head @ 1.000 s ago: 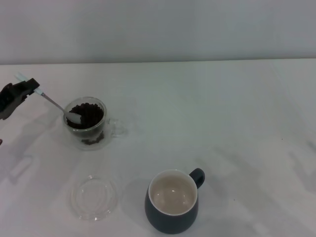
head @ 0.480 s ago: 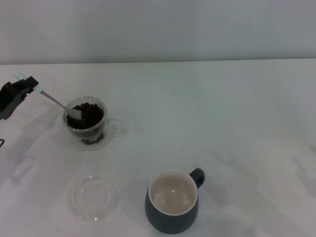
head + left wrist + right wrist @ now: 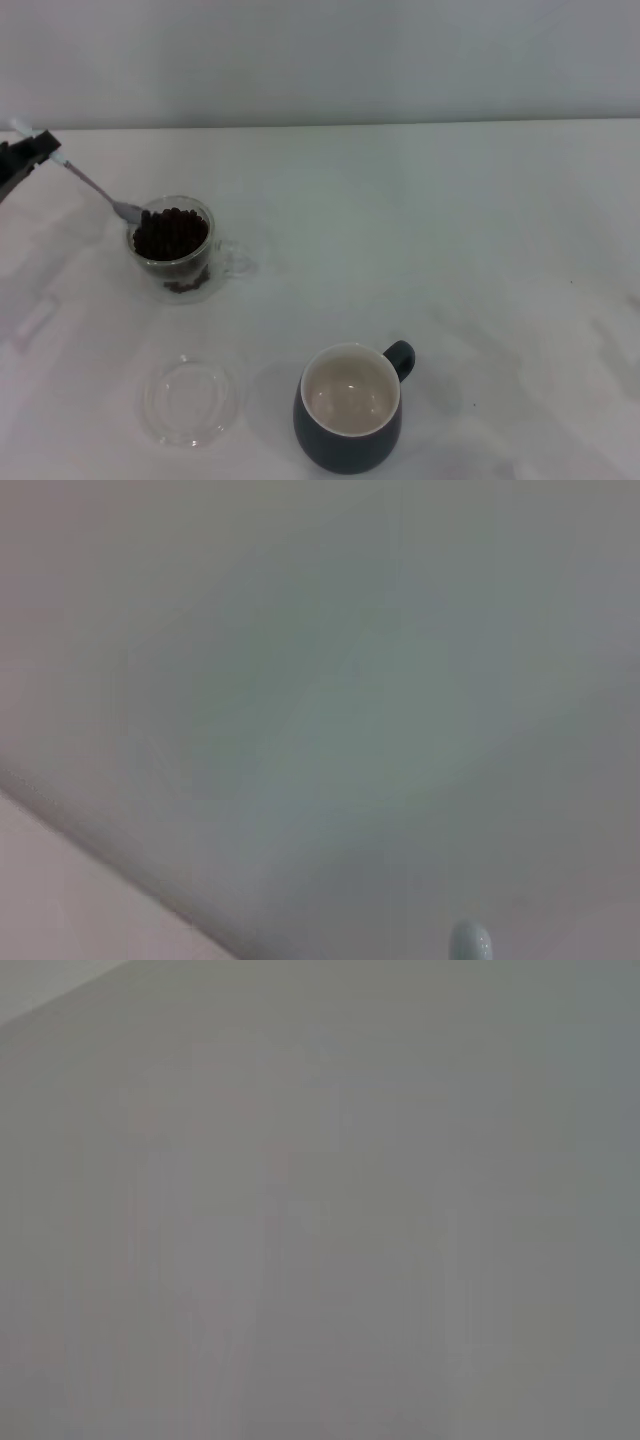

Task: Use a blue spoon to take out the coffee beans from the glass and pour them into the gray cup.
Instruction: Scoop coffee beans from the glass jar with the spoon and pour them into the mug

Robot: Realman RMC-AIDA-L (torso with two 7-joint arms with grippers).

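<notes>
Left gripper (image 3: 22,160) grips the blue spoon (image 3: 92,187), its bowl at the rim of the glass (image 3: 174,248) of coffee beans (image 3: 170,232)
Judgement: dip the empty spoon into the beans first, then lift level and slowly; carry toward the gray cup (image 3: 349,408), well away from the glass; right gripper unseen

dark brown coffee beans (image 3: 171,234) in a clear glass (image 3: 172,252); blue-gray cup (image 3: 349,409), cream inside; pale-blue-handled spoon (image 3: 88,184); white table (image 3: 450,250).

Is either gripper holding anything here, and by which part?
The left gripper holds the blue spoon by its handle end, bowl at the glass rim. The right gripper is out of view.
</notes>
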